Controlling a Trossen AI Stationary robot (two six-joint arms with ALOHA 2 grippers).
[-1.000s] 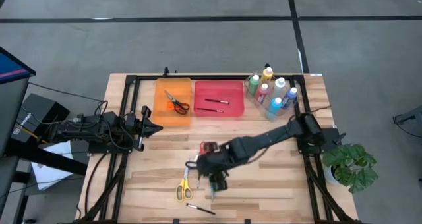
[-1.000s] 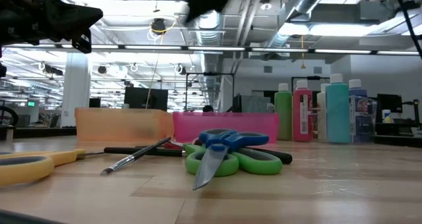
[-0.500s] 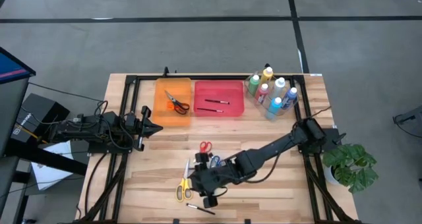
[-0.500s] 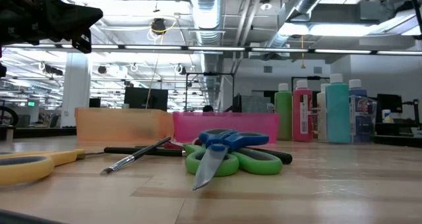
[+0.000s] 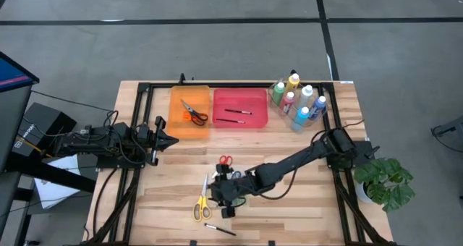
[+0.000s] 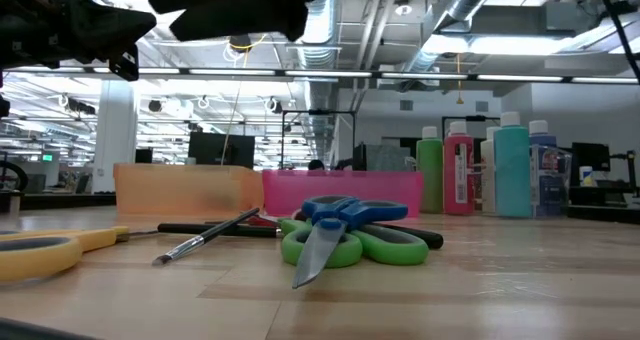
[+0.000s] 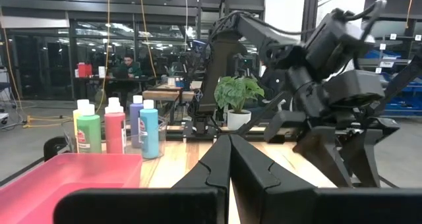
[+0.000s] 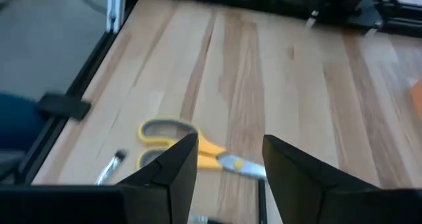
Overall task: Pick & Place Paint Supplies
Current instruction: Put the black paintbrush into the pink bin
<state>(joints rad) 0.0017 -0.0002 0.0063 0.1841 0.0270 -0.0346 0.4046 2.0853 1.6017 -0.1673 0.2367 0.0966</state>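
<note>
Yellow-handled scissors lie flat on the wood table near its front edge. My right gripper hangs open just right of them, tipped downward. In the right wrist view the yellow scissors lie beyond its two fingers, untouched. Green-and-blue scissors and a thin brush lie at mid-table, and red-handled scissors lie a little farther back. Another brush lies at the front edge. My left gripper waits shut at the left, above the table.
At the back stand an orange tray with orange scissors, a pink tray with two brushes, and a clear bin of paint bottles. A potted plant stands off the right edge. Bare wood lies at the front right.
My right gripper has gone toward the table's near-left, closer to the yellow scissors, and has tipped its fingers up somewhat. The scissors and brushes have not moved.
</note>
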